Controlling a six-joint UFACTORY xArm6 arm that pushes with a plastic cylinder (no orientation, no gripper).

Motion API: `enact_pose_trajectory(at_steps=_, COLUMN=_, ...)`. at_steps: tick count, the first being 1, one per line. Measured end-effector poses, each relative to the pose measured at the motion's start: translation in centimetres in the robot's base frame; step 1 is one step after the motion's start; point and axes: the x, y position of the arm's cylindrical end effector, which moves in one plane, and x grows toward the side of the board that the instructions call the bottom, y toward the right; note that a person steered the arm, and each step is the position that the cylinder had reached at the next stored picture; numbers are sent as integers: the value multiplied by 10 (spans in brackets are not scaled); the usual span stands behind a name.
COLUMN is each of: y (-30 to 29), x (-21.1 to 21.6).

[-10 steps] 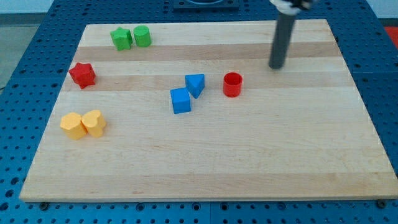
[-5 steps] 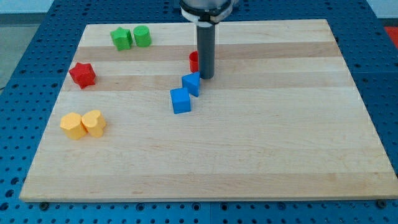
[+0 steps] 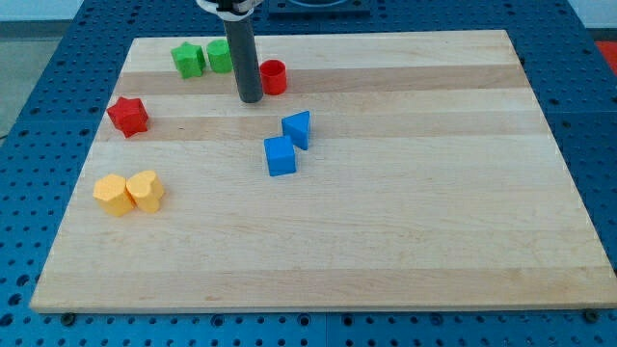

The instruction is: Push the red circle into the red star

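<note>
My tip (image 3: 250, 98) rests on the table (image 3: 405, 222), just beside the red circle (image 3: 274, 76), at about its 8 o'clock. That is the wrong side for the job, I judge: the red star (image 3: 127, 115) lies well apart toward 8 o'clock of the circle, so a push from here would drive the circle away from it. The tip needs to get round to the circle's 2 o'clock first. There is no gripper on this arm, only the rod, so nothing is held or open. 2 green blocks (image 3: 202, 58) sit at 10 o'clock of the tip and crowd the direct lane; 2 blue blocks (image 3: 288, 143) lie at 5 o'clock, 2 yellow blocks (image 3: 128, 192) far toward 7 o'clock.
</note>
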Motion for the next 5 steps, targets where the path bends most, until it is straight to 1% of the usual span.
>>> enact_pose_trajectory(at_steps=1, y=-7, x=5)
enact_pose_trajectory(at_steps=2, y=31, x=20)
enact_pose_trajectory(at_steps=3, y=91, x=-30)
enact_pose_trajectory(at_steps=4, y=75, x=-73)
enact_pose_trajectory(at_steps=5, y=34, x=-21)
